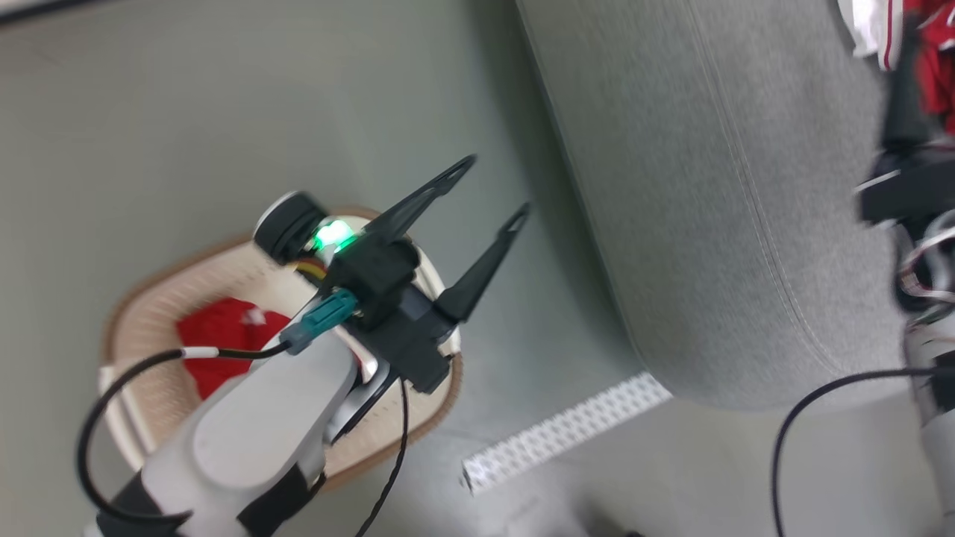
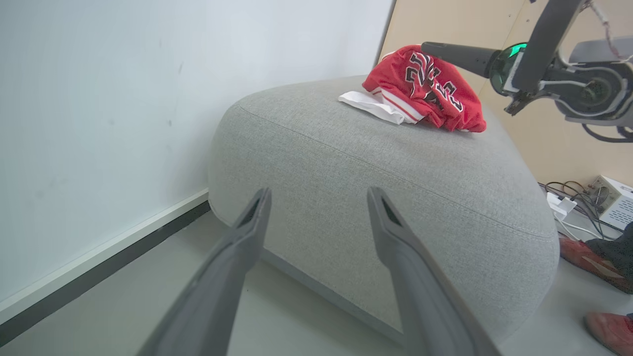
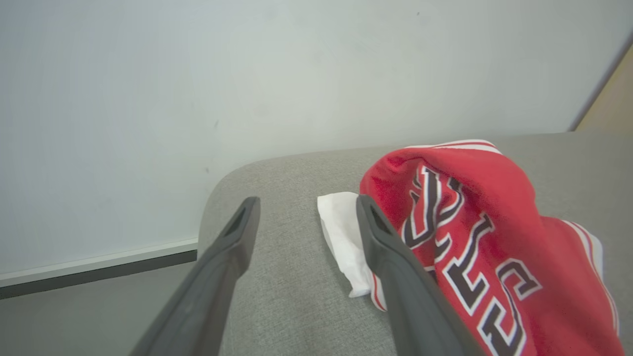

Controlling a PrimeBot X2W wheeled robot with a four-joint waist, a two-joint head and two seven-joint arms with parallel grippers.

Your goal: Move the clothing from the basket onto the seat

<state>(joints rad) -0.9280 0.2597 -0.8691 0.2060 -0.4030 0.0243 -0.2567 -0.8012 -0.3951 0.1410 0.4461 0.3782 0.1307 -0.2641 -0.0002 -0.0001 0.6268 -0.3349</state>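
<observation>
Left hand (image 1: 496, 183) released, empty, over the basket (image 1: 112, 328); a red garment (image 1: 220, 335) lies inside, lower left of its fingertips. Right hand (image 3: 306, 201) released beside the jersey (image 3: 494, 237) on the seat (image 3: 296, 287); we judge left nearer

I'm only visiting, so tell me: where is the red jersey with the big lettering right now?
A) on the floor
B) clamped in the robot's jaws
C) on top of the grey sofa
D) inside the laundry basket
C: the jersey lies in a loose heap on top of the grey sofa, with nothing gripping it.
</observation>
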